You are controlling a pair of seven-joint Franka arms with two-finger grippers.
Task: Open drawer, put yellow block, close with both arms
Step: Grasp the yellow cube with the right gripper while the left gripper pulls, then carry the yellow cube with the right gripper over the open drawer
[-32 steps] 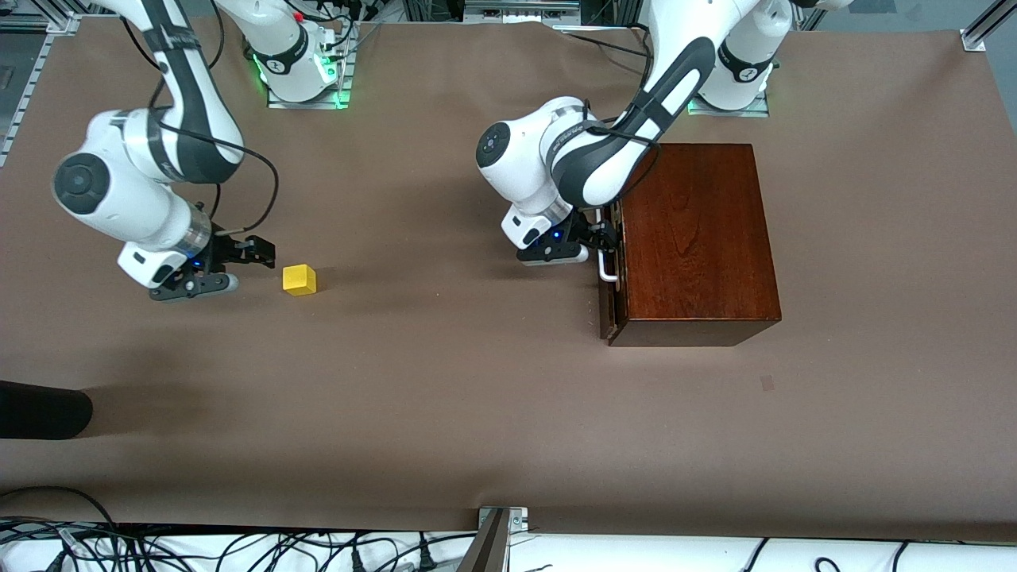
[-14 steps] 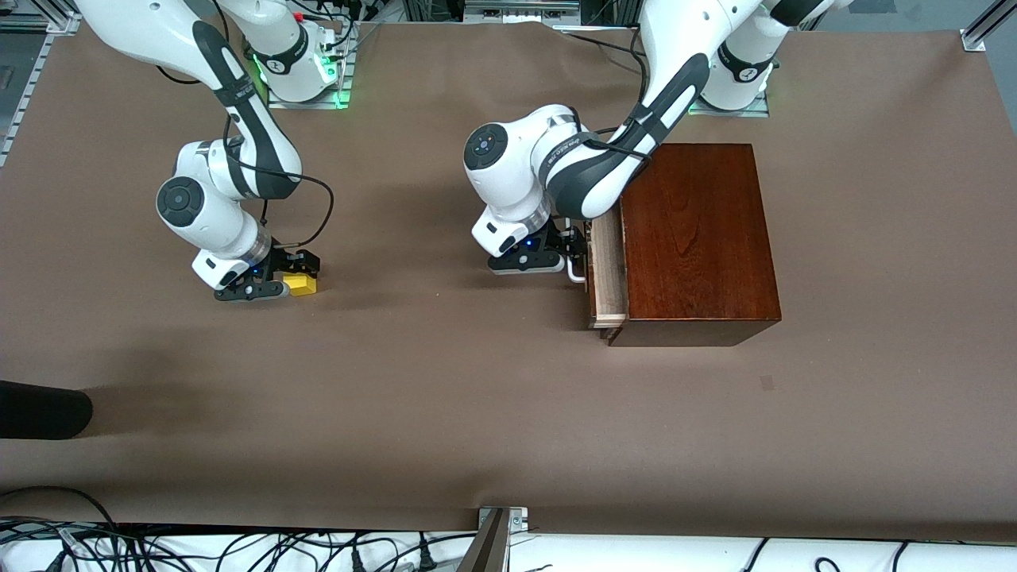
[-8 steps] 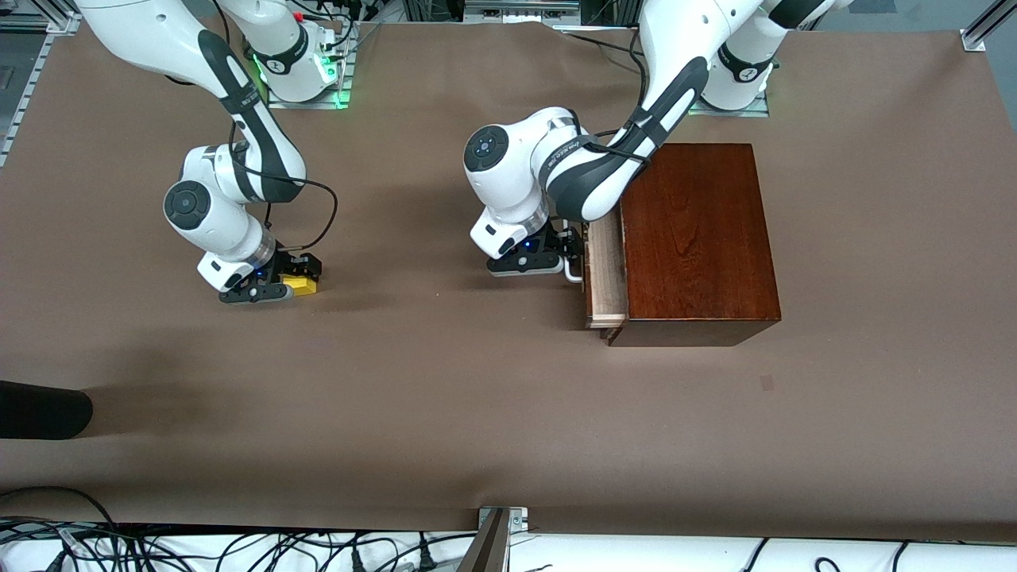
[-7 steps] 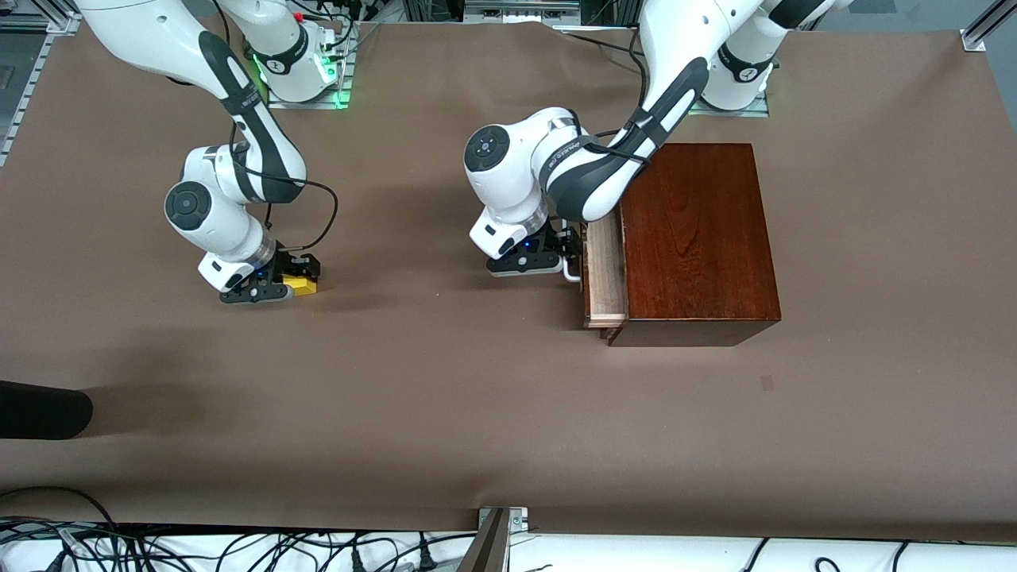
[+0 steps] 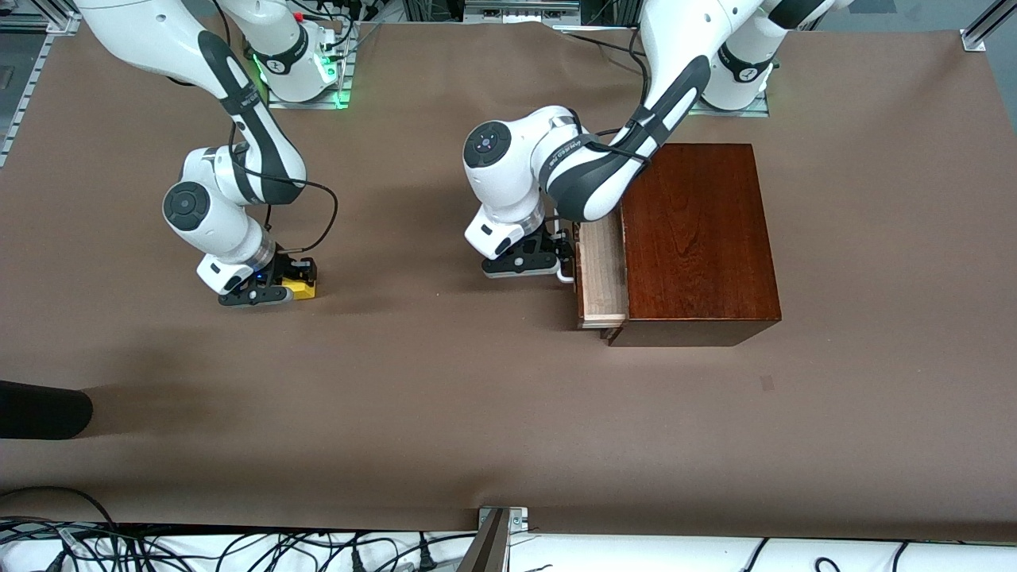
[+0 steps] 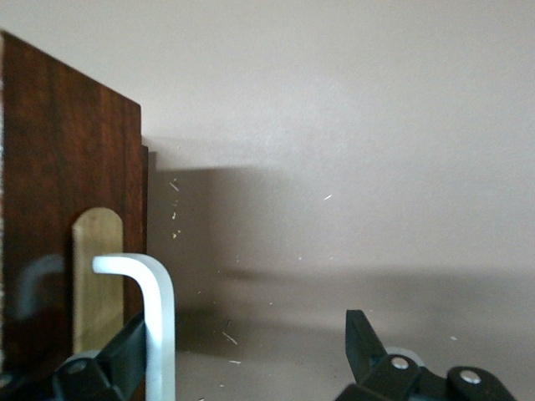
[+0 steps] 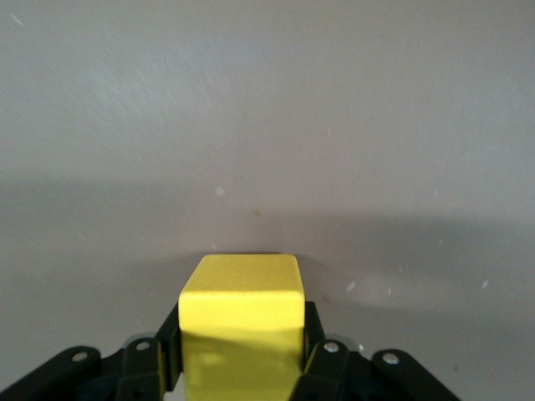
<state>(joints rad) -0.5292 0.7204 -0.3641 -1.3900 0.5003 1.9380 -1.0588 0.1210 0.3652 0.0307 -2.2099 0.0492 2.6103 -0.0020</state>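
Note:
The yellow block [image 5: 303, 290] rests on the brown table toward the right arm's end, and my right gripper [image 5: 291, 283] is shut on it. In the right wrist view the block [image 7: 242, 305] sits tight between both black fingers [image 7: 163, 355]. The drawer [image 5: 601, 274] of the dark wooden box [image 5: 699, 238] stands partly pulled out, its pale wood showing. My left gripper [image 5: 558, 260] is open at the white handle [image 5: 566, 275]. In the left wrist view one finger [image 6: 125, 355] is hooked between the handle [image 6: 159, 334] and the drawer's dark front [image 6: 67, 167], the other finger [image 6: 361, 338] well apart.
A black rounded object [image 5: 40, 409] lies at the table's edge at the right arm's end, nearer the front camera. A metal bracket [image 5: 499, 520] and cables sit along the table's front edge. Bare tabletop lies between the block and the drawer.
The right gripper has closed on the yellow block. The left gripper has drawn the drawer farther out of the box, toward the right arm's end.

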